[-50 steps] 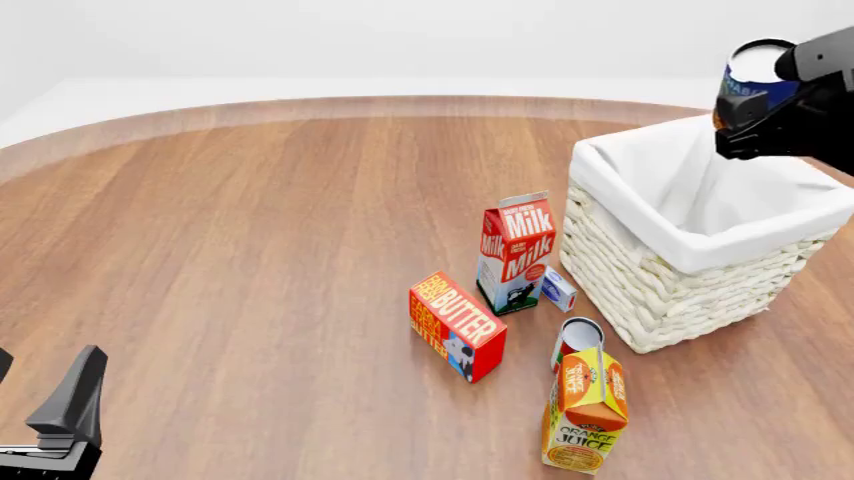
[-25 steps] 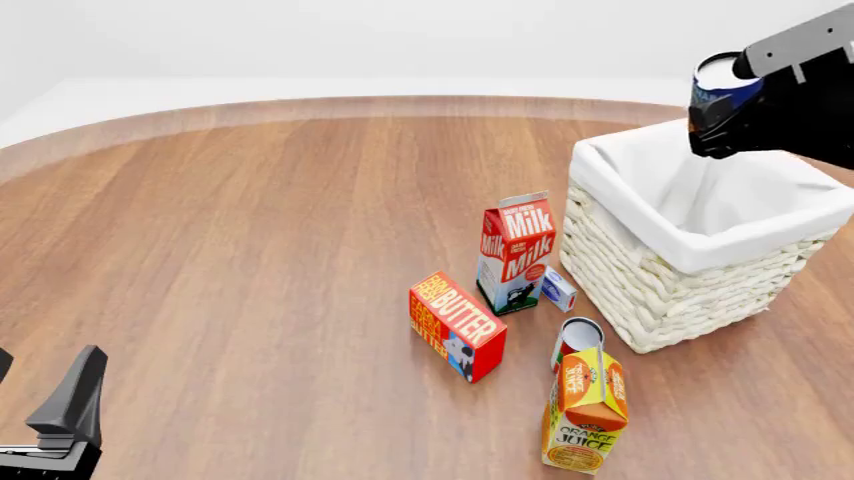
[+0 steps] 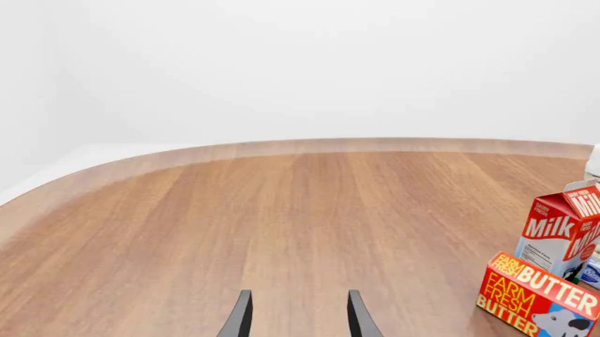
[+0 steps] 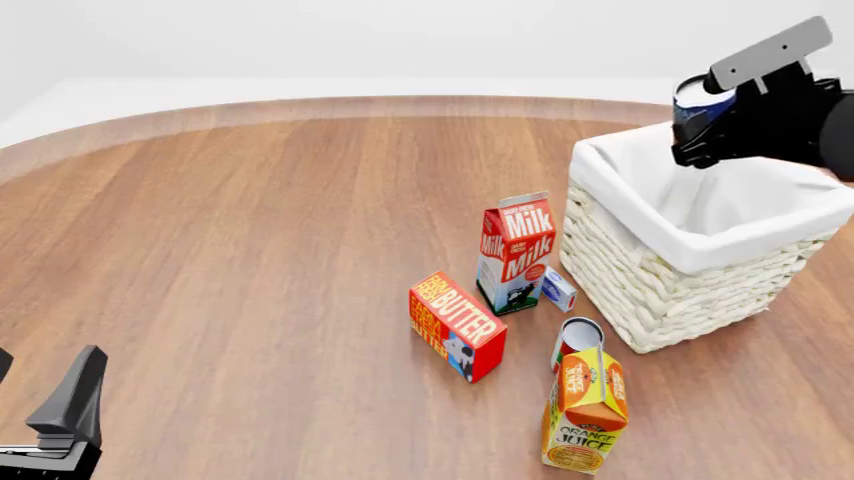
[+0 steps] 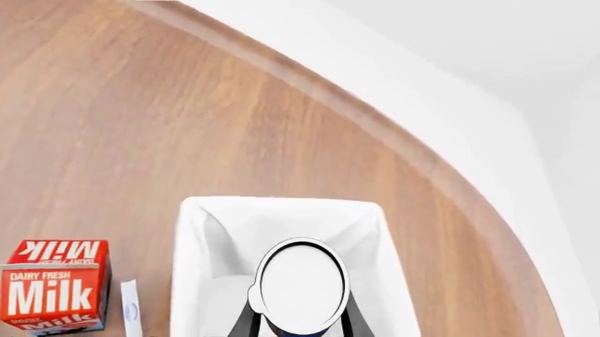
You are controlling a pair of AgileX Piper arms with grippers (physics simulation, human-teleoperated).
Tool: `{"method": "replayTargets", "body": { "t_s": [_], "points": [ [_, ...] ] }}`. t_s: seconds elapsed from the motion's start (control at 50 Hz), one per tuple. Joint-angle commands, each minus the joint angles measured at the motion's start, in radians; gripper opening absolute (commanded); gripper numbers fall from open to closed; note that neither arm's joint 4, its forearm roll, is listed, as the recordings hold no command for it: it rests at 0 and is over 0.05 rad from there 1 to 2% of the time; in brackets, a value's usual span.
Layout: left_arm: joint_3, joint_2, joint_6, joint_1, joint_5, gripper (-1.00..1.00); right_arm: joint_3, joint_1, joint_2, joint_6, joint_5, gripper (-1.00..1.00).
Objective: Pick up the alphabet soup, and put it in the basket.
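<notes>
While left gripper (image 3: 298, 319) is being kept idle at near table edge, fingers apart, nothing between, alphabet soup (image 4: 701, 101) is being clamped by right gripper (image 4: 705, 132), held in air above basket (image 4: 667, 270) opening.

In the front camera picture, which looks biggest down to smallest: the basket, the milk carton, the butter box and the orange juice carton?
1. basket, clearly the largest.
2. milk carton and orange juice carton look about alike; the juice stands nearer the camera, so I won't rank them.
3. butter box, smallest.
</notes>
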Motion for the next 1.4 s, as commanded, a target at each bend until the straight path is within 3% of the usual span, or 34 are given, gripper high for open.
{"method": "replayTargets", "body": {
  "t_s": [0.02, 1.4],
  "points": [
    [0.0, 0.0, 0.0, 0.0, 0.0, 1.0, -0.049, 0.003, 0.054, 0.0, 0.02, -1.0],
    [0.0, 0.0, 0.0, 0.0, 0.0, 1.0, -0.009, -0.06, 0.267, -0.081, -0.038, -1.0]
  ]
}}
